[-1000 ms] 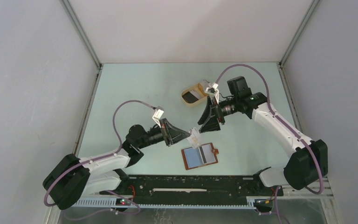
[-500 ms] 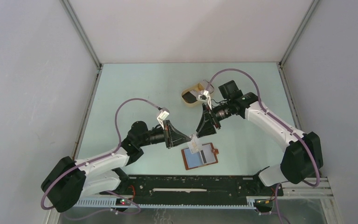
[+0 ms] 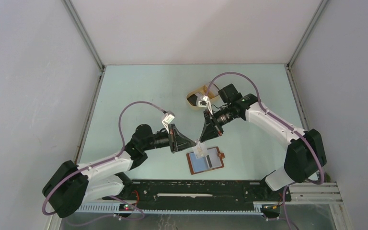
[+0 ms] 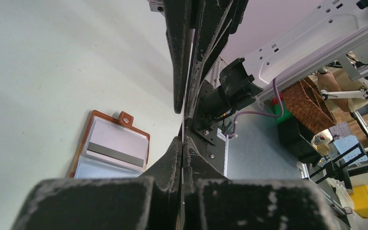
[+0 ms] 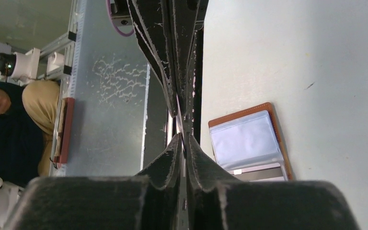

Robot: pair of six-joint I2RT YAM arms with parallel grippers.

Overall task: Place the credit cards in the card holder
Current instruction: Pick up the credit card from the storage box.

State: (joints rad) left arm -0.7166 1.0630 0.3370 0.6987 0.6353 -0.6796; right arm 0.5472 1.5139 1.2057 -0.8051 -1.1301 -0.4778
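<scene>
Nearest, just below both tool tips, the card holder (image 5: 239, 114) lies open on the tabletop (image 3: 139, 91), a grey credit card (image 3: 206, 162) with a dark stripe in its sleeve. Over its far corner a pale credit card (image 3: 200, 150) is pinched in the left tool (image 3: 194, 143). The right tool (image 3: 204, 140) meets it tip to tip, fingers pressed onto the same card. Farther off, behind the right tool, a beige tray (image 3: 192, 99) is partly hidden.

The right gripper (image 3: 204, 139) has moved the last little way down to the left gripper (image 3: 195, 143). Its jaws have narrowed from wide apart onto the pale card (image 3: 200, 150) that the left gripper holds, now carried over the wallet (image 3: 212, 162).
</scene>
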